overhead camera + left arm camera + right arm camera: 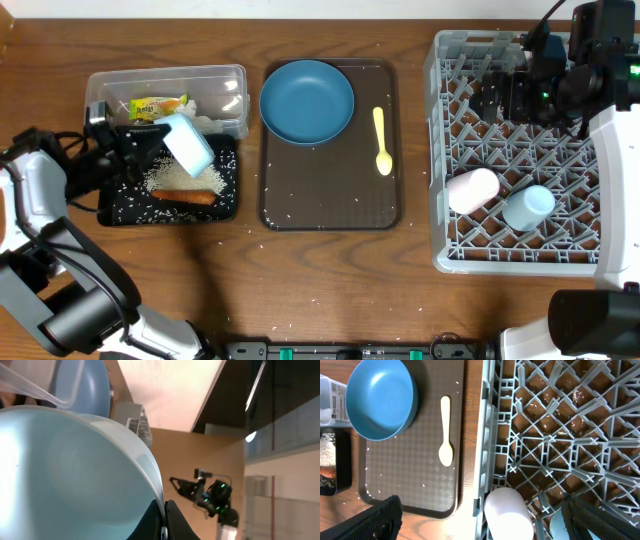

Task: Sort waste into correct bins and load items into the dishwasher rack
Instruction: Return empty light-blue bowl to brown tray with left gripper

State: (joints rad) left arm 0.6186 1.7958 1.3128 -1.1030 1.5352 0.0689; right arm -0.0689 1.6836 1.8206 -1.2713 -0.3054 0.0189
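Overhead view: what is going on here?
The left tool holds the pale bowl tipped over the black tray, where rice and a carrot lie. The pinkish-white cup and light blue cup lie in the rack, with the open right tool above its far part. The blue bowl and yellow spoon sit on the brown tray.

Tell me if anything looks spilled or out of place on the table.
Yes. Loose white rice grains are scattered across the brown serving tray and the wooden table, outside the black tray.

Pale bowl (187, 143) tilted above black tray (228, 205)
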